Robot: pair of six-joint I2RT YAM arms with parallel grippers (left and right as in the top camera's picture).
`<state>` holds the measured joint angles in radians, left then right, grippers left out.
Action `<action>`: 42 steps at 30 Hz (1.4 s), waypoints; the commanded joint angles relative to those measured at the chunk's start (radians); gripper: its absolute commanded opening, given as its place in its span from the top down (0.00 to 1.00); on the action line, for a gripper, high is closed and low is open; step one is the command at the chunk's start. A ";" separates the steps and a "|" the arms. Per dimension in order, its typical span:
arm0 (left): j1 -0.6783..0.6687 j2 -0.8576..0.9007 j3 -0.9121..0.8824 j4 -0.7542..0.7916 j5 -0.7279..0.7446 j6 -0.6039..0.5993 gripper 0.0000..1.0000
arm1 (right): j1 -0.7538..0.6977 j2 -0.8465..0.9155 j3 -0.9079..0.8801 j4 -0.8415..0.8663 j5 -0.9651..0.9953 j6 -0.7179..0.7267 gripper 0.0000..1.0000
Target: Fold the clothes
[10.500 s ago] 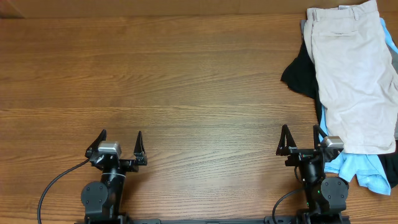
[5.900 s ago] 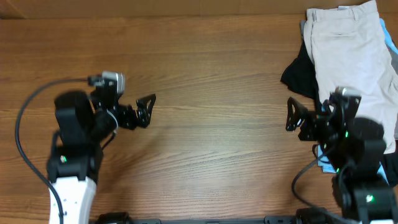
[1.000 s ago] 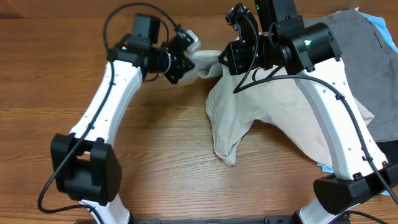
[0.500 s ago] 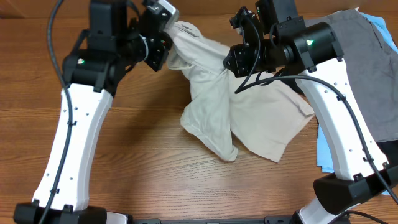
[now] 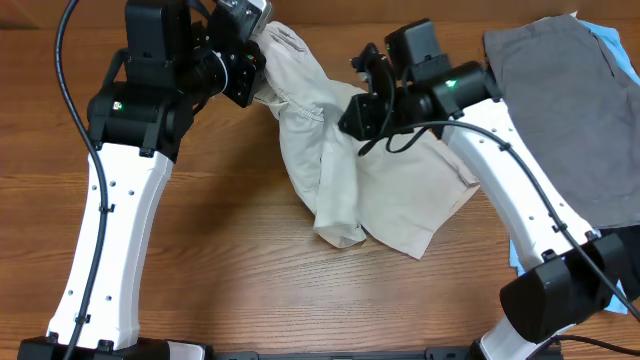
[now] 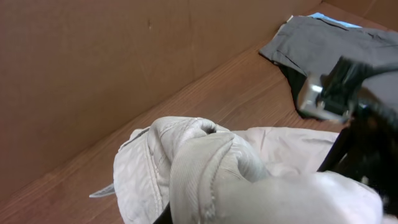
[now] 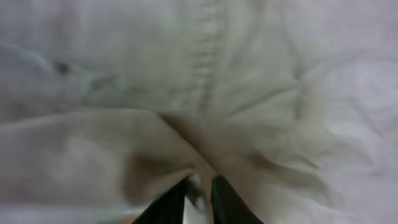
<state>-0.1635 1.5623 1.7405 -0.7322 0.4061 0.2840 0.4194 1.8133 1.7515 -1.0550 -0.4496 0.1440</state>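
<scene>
The beige shorts [image 5: 385, 185] lie crumpled across the table's middle, and one end is lifted at the upper left. My left gripper [image 5: 248, 68] is shut on that raised waistband end. The bunched cloth [image 6: 199, 171] hides its jaws in the left wrist view. My right gripper [image 5: 357, 115] is above the middle of the shorts. In the right wrist view its fingers [image 7: 174, 205] stand a narrow gap apart, with a pale fold of the shorts [image 7: 205, 93] running up between them. That view is blurred, and the grip cannot be made out.
A grey garment [image 5: 560, 100] lies spread at the back right, with light-blue cloth [image 5: 603, 35] under its far edge and more light-blue cloth [image 5: 518, 255] by the right arm's base. The grey garment [image 6: 329, 40] also shows in the left wrist view. A brown wall [image 6: 124, 56] runs along the table's far edge.
My left gripper pulled the waistband end up and to the left. The shorts slid left and spread out. My right gripper moved down and left over the cloth, its fingers parting slightly.
</scene>
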 commanded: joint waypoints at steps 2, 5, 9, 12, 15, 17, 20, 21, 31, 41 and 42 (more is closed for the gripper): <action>0.005 -0.031 0.047 0.020 -0.024 -0.027 0.96 | 0.061 0.002 -0.059 0.035 0.005 0.044 0.79; 0.006 -0.031 0.047 0.014 -0.055 -0.027 0.96 | 0.071 0.002 -0.103 0.049 0.016 0.043 0.78; 0.006 -0.031 0.047 0.011 -0.059 -0.026 0.96 | 0.071 0.002 -0.149 0.047 0.064 0.003 0.71; 0.006 -0.031 0.047 0.011 -0.060 -0.026 0.96 | 0.071 0.002 -0.184 0.044 0.067 -0.054 0.60; 0.006 -0.031 0.047 0.011 -0.066 -0.026 0.96 | 0.072 0.002 -0.210 0.040 0.061 -0.111 0.49; 0.006 -0.031 0.047 0.012 -0.076 -0.026 0.96 | 0.072 0.002 -0.234 0.037 0.064 -0.163 0.44; 0.006 -0.031 0.047 0.012 -0.084 -0.018 0.96 | 0.071 0.002 -0.286 0.057 0.068 -0.210 0.39; 0.006 -0.031 0.047 0.011 -0.085 -0.018 0.96 | 0.069 0.002 -0.309 0.074 0.068 -0.226 0.39; 0.008 -0.031 0.047 0.004 -0.127 -0.018 0.96 | 0.062 0.003 -0.422 0.208 0.067 -0.250 0.48; 0.008 -0.031 0.047 0.000 -0.171 -0.018 0.96 | -0.018 0.003 -0.422 0.193 0.082 -0.250 0.75; 0.008 -0.031 0.047 0.001 -0.180 -0.018 0.96 | -0.034 0.003 -0.422 0.193 0.082 -0.249 0.85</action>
<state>-0.1627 1.5623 1.7409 -0.7410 0.2531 0.2825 0.4328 1.8156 1.3331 -0.8604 -0.3843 -0.1036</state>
